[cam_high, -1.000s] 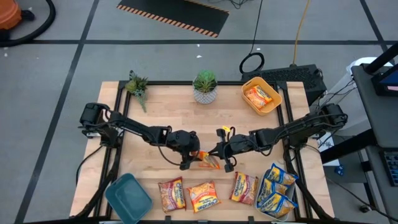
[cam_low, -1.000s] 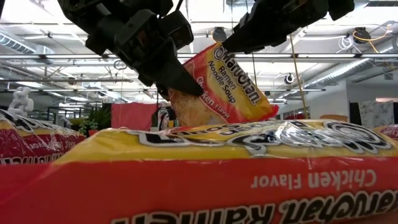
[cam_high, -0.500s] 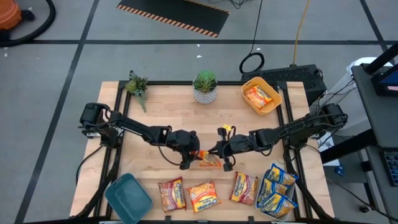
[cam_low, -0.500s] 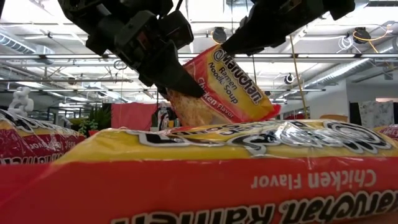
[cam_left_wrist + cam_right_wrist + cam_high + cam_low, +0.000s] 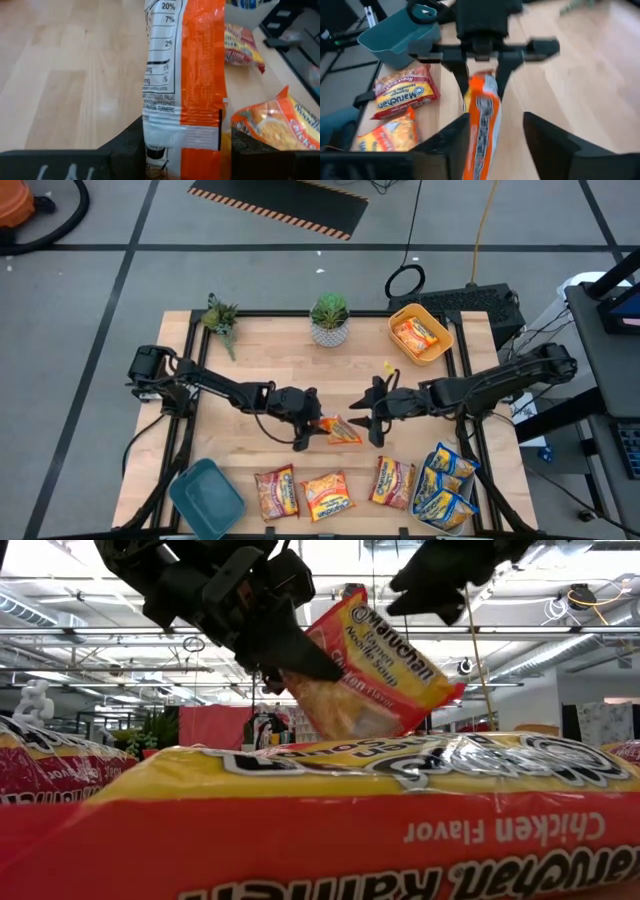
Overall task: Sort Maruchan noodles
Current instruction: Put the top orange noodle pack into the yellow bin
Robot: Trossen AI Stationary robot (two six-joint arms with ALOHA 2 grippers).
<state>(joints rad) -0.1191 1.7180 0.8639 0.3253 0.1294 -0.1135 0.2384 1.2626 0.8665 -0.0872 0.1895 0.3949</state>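
Item: orange Maruchan chicken packet (image 5: 342, 430), held above mid-tabletop (image 5: 270, 360), clamped in left gripper (image 5: 308, 432) fingers. Right gripper (image 5: 376, 414) fingers apart, just beside it. One packet is lodged in yellow bin (image 5: 440, 356); front-row packets (image 5: 325, 494) are judged unsorted; teal bin (image 5: 205, 496) unfilled.

The held packet (image 5: 375, 665) is showing an orange-yellow front with black and white lettering; its back (image 5: 185, 75) is showing a white panel with black print beside solid orange. The bin (image 5: 205, 495) is showing teal. The second bin (image 5: 440, 350) is showing yellow. 3 packets (image 5: 445, 485) are showing blue and yellow. The table (image 5: 270, 360) is showing pale wood grain.
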